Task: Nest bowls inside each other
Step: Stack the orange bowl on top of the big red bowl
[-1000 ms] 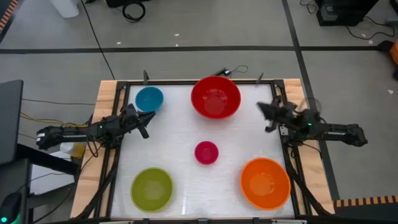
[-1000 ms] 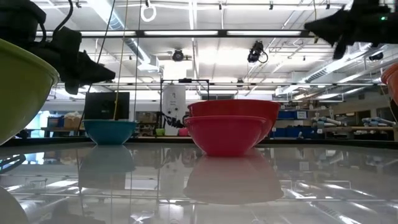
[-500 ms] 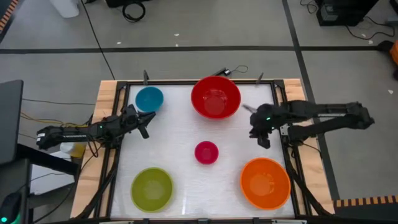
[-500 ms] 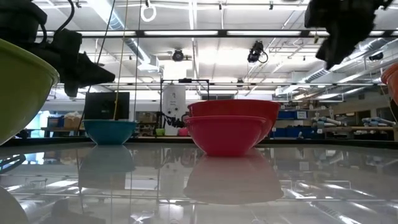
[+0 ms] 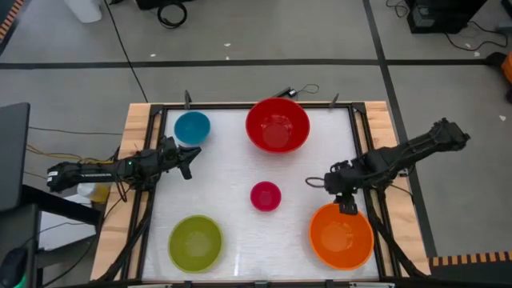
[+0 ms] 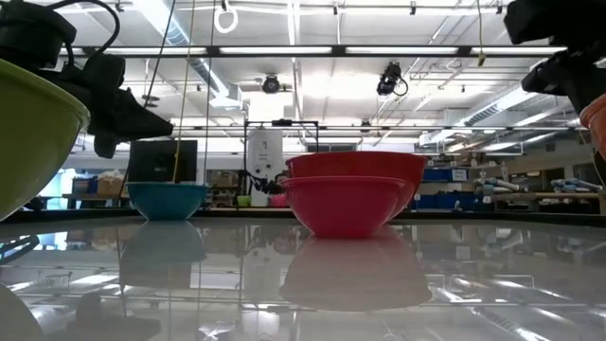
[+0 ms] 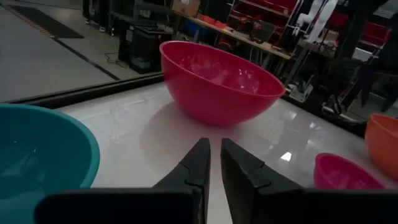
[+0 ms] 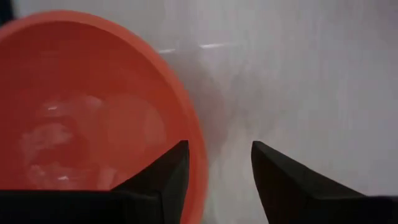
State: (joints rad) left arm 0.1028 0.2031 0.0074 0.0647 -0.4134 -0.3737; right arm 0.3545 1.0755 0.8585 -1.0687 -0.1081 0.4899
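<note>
Five bowls rest on their bases on the white table: blue (image 5: 192,126) far left, big red (image 5: 277,126) far middle, small pink (image 5: 266,196) centre, green (image 5: 195,242) near left, orange (image 5: 342,234) near right. My right gripper (image 5: 346,205) points down, open, over the orange bowl's far rim (image 8: 186,134); one finger stands over the bowl's inside, the other over the table. I see no touch. My left gripper (image 5: 189,160) waits near the table's left edge, level, shut on nothing, just on the near side of the blue bowl (image 7: 37,155).
A black frame (image 5: 160,112) borders the table on wooden boards. Bare table lies between the pink bowl and the orange bowl. In the low view the green bowl (image 6: 28,133) fills the left edge and the orange bowl (image 6: 597,114) the right.
My right gripper has swung from the table's right edge, level with the red bowl, toward the near edge and the orange bowl. It has tipped from about level to pointing down. The bowls have stayed put.
</note>
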